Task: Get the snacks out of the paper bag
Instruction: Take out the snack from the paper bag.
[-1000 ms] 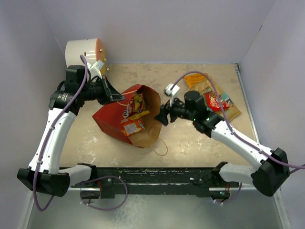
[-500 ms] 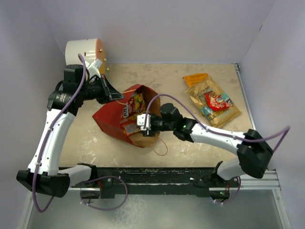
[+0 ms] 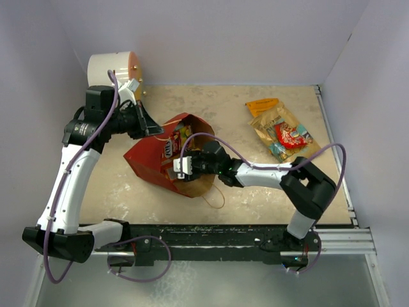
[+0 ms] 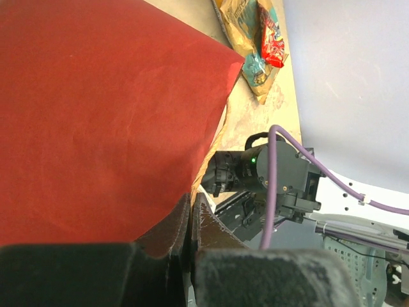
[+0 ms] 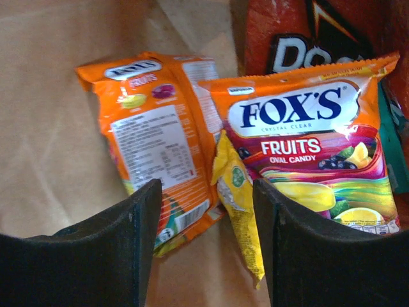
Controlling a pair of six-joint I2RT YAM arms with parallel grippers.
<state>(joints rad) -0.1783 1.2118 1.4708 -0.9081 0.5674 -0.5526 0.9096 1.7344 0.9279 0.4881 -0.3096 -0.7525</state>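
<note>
**Top view:** red paper bag with brown kraft lining (image 3: 144,163) lies on its side mid-table, mouth facing the right arm. Left gripper (image 3: 153,130) is at the bag's upper rim. Right gripper (image 3: 185,167) is inside the mouth; can't read the jaw state from here. Already out at far right, well apart from the bag: crinkly tan-gold bag (image 3: 303,150) with a red-yellow candy pack (image 3: 291,135) on top, and a flat orange packet (image 3: 263,105) just beyond.

**Left wrist:** left claw is pinched closed on the bag's cord handle, with the red wall filling the view. I read it as holding the mouth up and anchoring the bag.

**Right wrist:** black fingers (image 5: 121,249) are spread wide with a yellow packet corner between them. Just ahead on the kraft floor:
- orange fruit-candy packet (image 5: 153,147), back side up
- orange-and-purple Fox's Fruits pack (image 5: 307,147), beside a separate yellow packet whose corner points into the gap
- dark red Doritos bag (image 5: 307,38), behind both

**Step:** reaching for the next packet. The job looks roughly half done, with three out and at least three inside.

**Next:**
- Ease in and centre on one packet's edge; the yellow corner is the easiest.
- Close, then pull straight out through the mouth.
- Risk is nipping both orange packs at once, or dragging the bag if the left hold slips.
</note>
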